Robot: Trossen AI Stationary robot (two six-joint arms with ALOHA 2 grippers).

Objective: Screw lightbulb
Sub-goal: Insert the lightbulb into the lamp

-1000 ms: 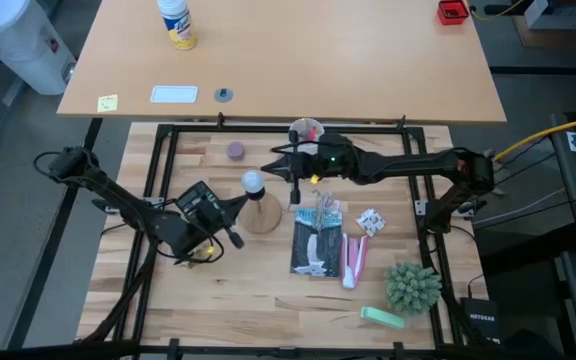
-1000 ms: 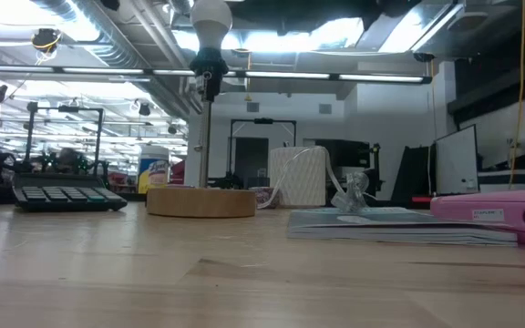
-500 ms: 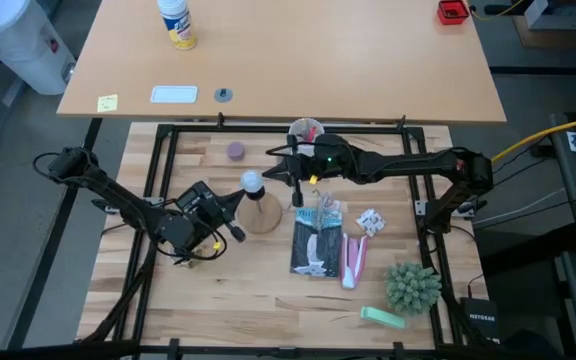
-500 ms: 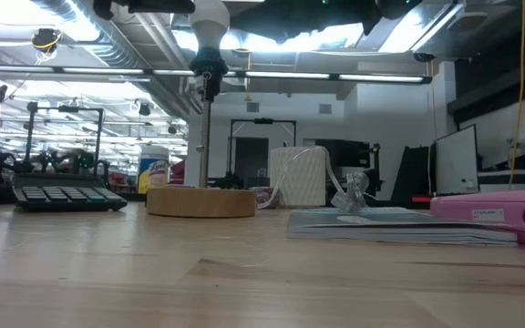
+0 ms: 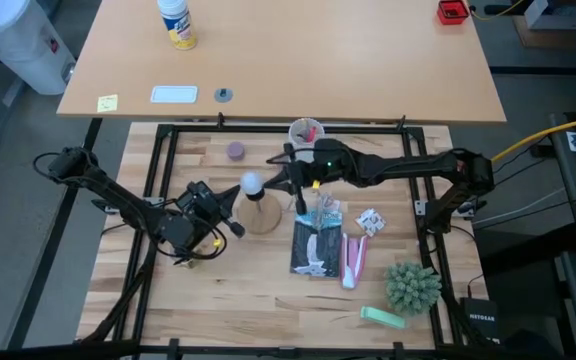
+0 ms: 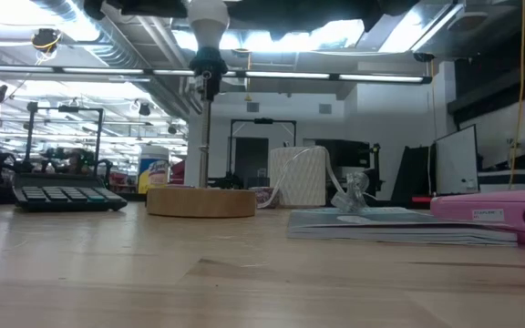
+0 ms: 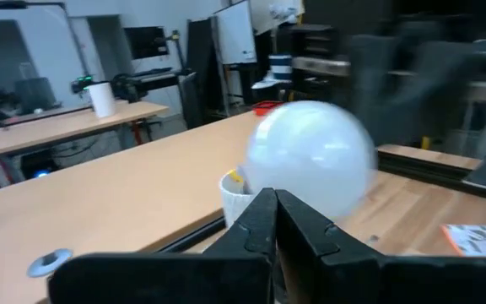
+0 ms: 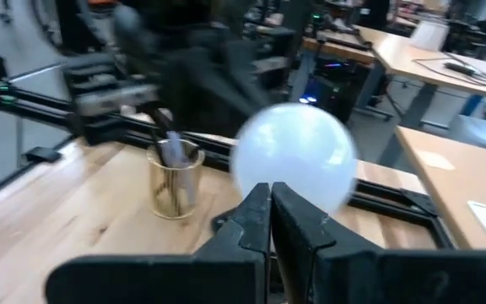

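The white frosted lightbulb (image 5: pixel 253 182) sits upright on the black socket post (image 6: pixel 206 128) of the round wooden stand (image 5: pixel 263 218), which rests flat on the table. My left gripper (image 5: pixel 236 196) is shut, with its tips just at the bulb's left near side; its wrist view shows the bulb (image 7: pixel 310 156) right beyond the tips (image 7: pixel 274 198). My right gripper (image 5: pixel 271 182) is shut too and comes level from the right. The bulb (image 8: pixel 294 160) fills the space just past its tips (image 8: pixel 270 187). My left gripper's shut tips stand level against the glass globe (image 7: pixel 264 173) from the left near side; whether they touch it I cannot tell. My right gripper's shut tips stand level at the globe (image 8: pixel 264 173) from the right; touch or a small gap cannot be told.
A white cup with red items (image 5: pixel 306 131) stands at the far edge behind my right gripper. A purple disc (image 5: pixel 236 150) lies far left of the stand. A dark packet (image 5: pixel 318 240), a pink item (image 5: pixel 354 258), a crumpled wrapper (image 5: pixel 370 221) and a green plant (image 5: pixel 412 286) lie to the right.
My left gripper has turned at the wrist, swinging its shut tips toward the far edge and closer to the bulb. My right gripper has turned and edged toward the near edge beside the bulb. The bulb and stand have stayed in place.
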